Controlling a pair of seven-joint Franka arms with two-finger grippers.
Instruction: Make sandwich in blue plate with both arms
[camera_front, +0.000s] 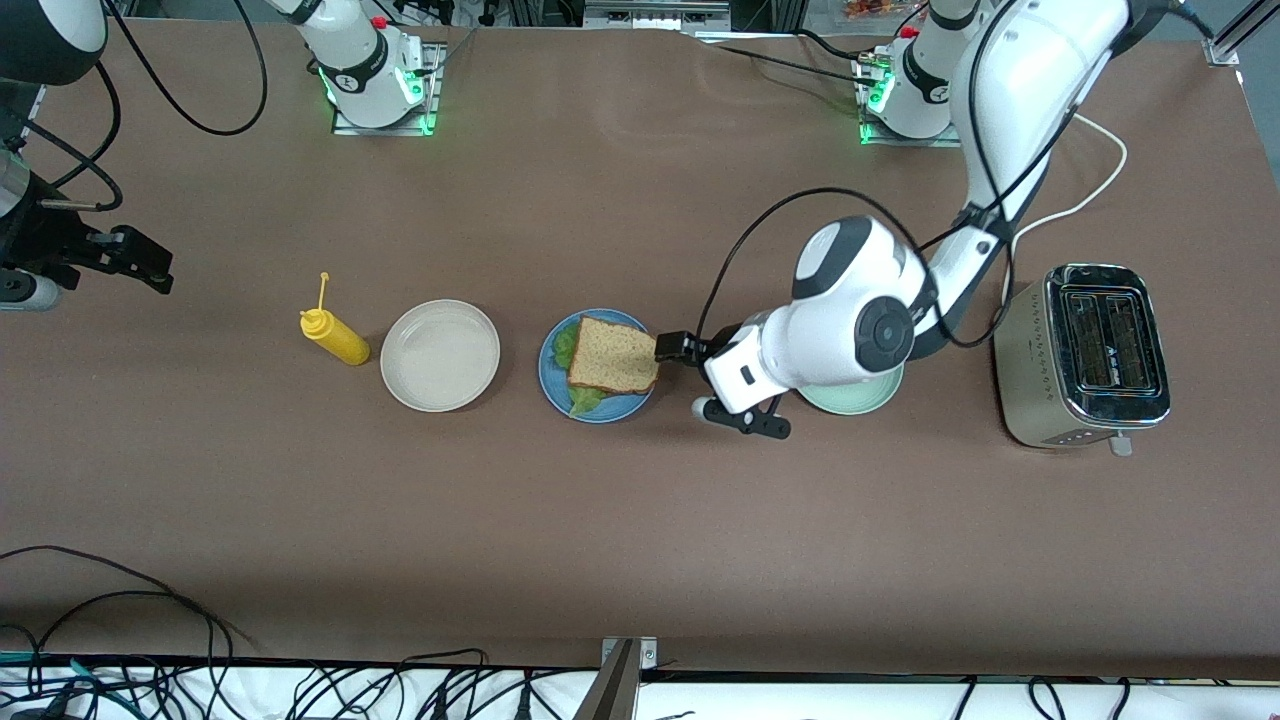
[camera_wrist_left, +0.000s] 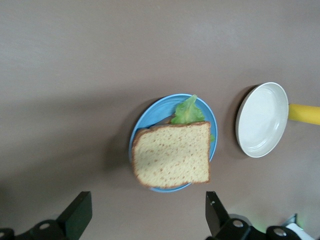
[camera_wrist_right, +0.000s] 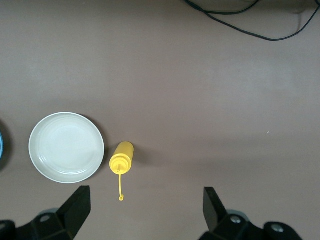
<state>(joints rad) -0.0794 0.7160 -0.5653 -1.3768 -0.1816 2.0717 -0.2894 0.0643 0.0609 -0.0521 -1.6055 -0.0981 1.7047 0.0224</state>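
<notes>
The blue plate (camera_front: 552, 384) lies mid-table and holds the sandwich. A brown toast slice (camera_front: 612, 356) lies on top of a green lettuce leaf (camera_front: 567, 345) that sticks out at two sides. What is under the leaf is hidden. My left gripper (camera_front: 678, 348) is open and empty, well above the table beside the plate, between it and the mint-green plate. The left wrist view shows the plate (camera_wrist_left: 150, 115), toast (camera_wrist_left: 172, 155) and lettuce (camera_wrist_left: 187, 112) just ahead of that gripper (camera_wrist_left: 147, 212). My right gripper (camera_front: 135, 260) waits open and empty, high at the right arm's end of the table; it also shows in the right wrist view (camera_wrist_right: 145, 210).
A cream-white plate (camera_front: 440, 355) and a yellow squeeze bottle (camera_front: 335, 338) lie beside the blue plate toward the right arm's end. A mint-green plate (camera_front: 850, 398) is mostly hidden under my left arm. A steel toaster (camera_front: 1090, 355) stands at the left arm's end.
</notes>
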